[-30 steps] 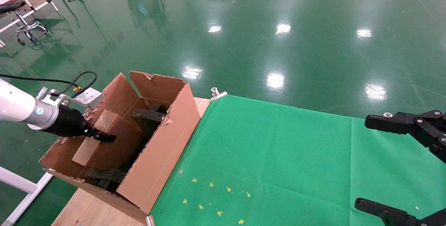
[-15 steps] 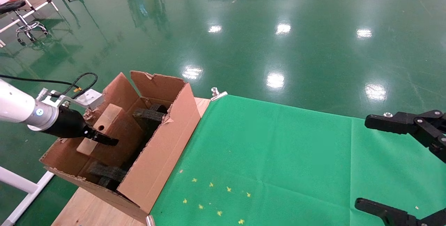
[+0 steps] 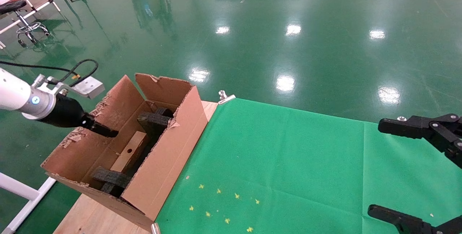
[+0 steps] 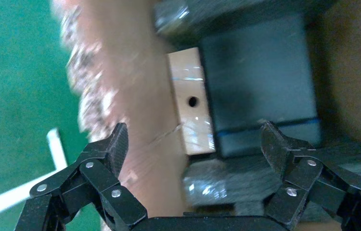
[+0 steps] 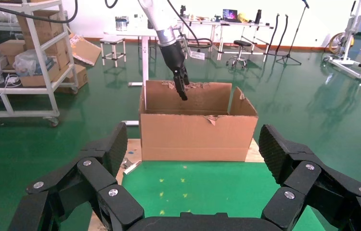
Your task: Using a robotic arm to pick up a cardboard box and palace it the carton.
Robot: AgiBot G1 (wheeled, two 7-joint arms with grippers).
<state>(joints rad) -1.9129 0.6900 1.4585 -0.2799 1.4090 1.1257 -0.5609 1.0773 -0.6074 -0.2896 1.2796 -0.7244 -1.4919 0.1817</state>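
Observation:
The cardboard box stands on edge inside the carton, wedged between black foam blocks, its narrow face with the round hole turned up. In the left wrist view the cardboard box rests beside the carton's inner wall, well below the jaws. The robotic arm's left gripper hovers open and empty over the carton's left flap; its jaws stand wide apart. My right gripper hangs open over the cloth at the far right, nothing between its fingers. From there I see the carton and the left gripper above it.
A green cloth covers most of the wooden table. A metal clip holds the cloth's far corner, another sits at the near edge. A white frame leg stands left of the table.
The left gripper let go of the cardboard box, which dropped from tilted in the fingers to standing on edge low in the carton. The gripper then rose and drew back left. The right arm stayed still.

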